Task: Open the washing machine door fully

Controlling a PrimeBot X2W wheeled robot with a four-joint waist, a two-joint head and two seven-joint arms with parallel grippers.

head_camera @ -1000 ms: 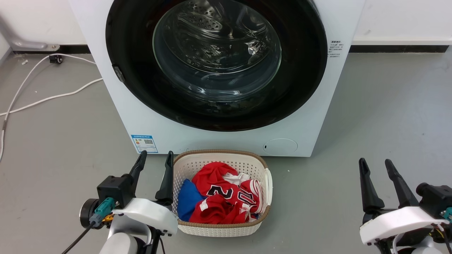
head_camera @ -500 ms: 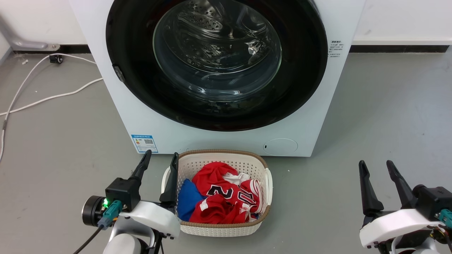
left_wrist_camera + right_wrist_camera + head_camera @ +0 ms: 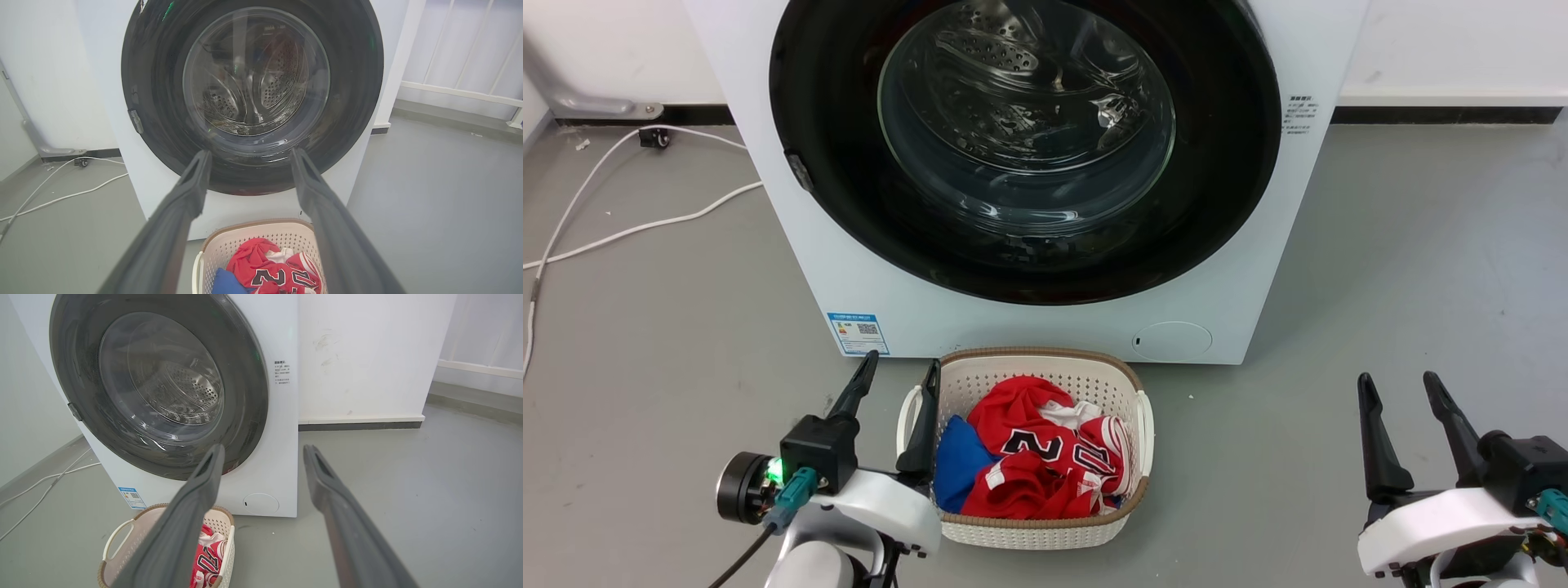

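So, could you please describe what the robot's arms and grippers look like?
The left gripper and right gripper each have two long, tapering dark fingers on a black block over a white shell. The left carries a teal connector with a black cable and a green light; the right has a teal plug.

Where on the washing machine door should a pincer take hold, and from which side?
Grip the small grey tab on the left rim of the door, coming from the robot's left with the left pincer. The glossy round face offers no other hold; the tab probably marks the opening edge.
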